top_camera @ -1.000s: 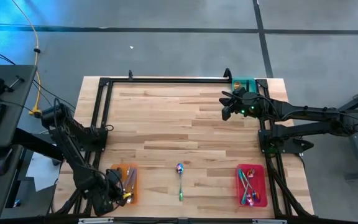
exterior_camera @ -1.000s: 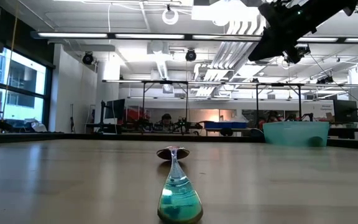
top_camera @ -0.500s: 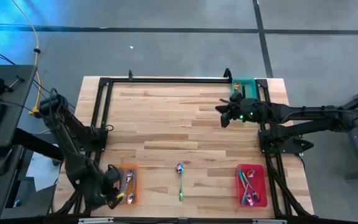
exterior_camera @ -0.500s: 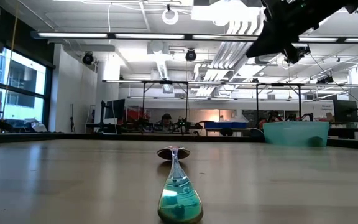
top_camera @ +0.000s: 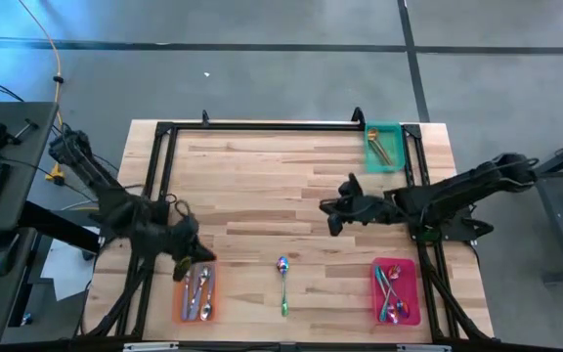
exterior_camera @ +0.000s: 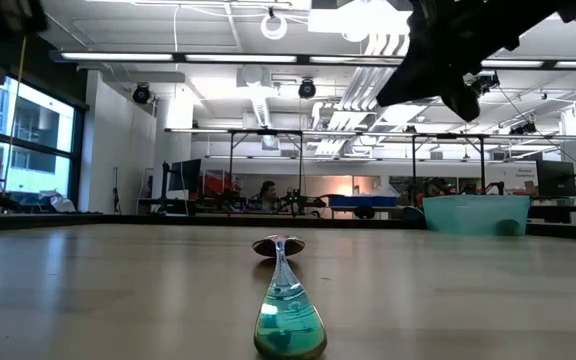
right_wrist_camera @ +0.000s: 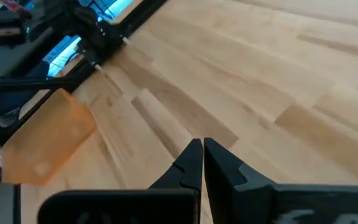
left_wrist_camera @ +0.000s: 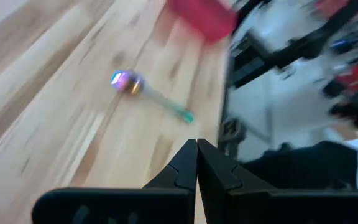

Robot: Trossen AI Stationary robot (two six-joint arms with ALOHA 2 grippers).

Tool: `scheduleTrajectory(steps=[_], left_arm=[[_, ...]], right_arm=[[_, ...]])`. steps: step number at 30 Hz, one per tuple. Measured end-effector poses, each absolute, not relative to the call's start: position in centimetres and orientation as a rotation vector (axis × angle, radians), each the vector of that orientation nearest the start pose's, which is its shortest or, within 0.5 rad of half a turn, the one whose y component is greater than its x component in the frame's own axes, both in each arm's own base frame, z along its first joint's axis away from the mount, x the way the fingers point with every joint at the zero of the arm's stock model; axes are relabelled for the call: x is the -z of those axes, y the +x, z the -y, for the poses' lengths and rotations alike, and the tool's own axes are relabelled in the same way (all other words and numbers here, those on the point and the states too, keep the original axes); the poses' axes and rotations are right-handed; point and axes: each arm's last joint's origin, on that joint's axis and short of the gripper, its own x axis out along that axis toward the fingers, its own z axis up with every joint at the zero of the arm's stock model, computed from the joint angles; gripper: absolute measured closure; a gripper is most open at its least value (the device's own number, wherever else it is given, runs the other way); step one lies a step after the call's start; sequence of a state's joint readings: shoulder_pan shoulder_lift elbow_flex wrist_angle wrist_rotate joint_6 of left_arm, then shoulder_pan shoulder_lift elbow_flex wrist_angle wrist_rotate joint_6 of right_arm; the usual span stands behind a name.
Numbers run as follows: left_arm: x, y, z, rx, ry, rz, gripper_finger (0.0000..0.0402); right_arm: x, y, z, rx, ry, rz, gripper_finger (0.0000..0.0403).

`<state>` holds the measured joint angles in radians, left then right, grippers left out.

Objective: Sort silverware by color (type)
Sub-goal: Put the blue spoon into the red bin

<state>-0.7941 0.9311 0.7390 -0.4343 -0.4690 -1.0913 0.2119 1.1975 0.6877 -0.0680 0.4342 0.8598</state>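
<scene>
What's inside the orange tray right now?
The orange tray holds a few silver spoons lying lengthwise. An exact count can't be made out, and any spoon lying beneath another is covered.

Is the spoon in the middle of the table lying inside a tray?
No, the spoon lies on bare table, between the orange tray and pink tray.

An orange tray (top_camera: 195,293) is sitting at lower left, a pink tray (top_camera: 396,290) at lower right, a green tray (top_camera: 383,147) at upper right of the wooden table (top_camera: 262,186).
</scene>
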Motion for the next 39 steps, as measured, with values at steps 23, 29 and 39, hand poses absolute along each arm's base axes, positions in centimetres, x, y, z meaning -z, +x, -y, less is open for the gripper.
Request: scheduleTrajectory(steps=[23, 29, 39], left_arm=[[-20.1, 13.9, 2.9, 0.200, -0.342, -0.222, 0.0401], [-19.8, 12.5, 2.3, 0.261, -0.344, -0.139, 0.0401], [-18.6, 10.6, 1.8, 0.203, -0.318, -0.046, 0.0401]], right_arm=[[-24.1, 36.6, -9.4, 0.655, 0.801, -0.828, 0.0402], [-24.1, 40.7, -11.0, 0.735, 0.903, -0.946, 0.0373], [-19.4, 44.0, -15.9, 0.734, 1.019, -1.180, 0.0260]])
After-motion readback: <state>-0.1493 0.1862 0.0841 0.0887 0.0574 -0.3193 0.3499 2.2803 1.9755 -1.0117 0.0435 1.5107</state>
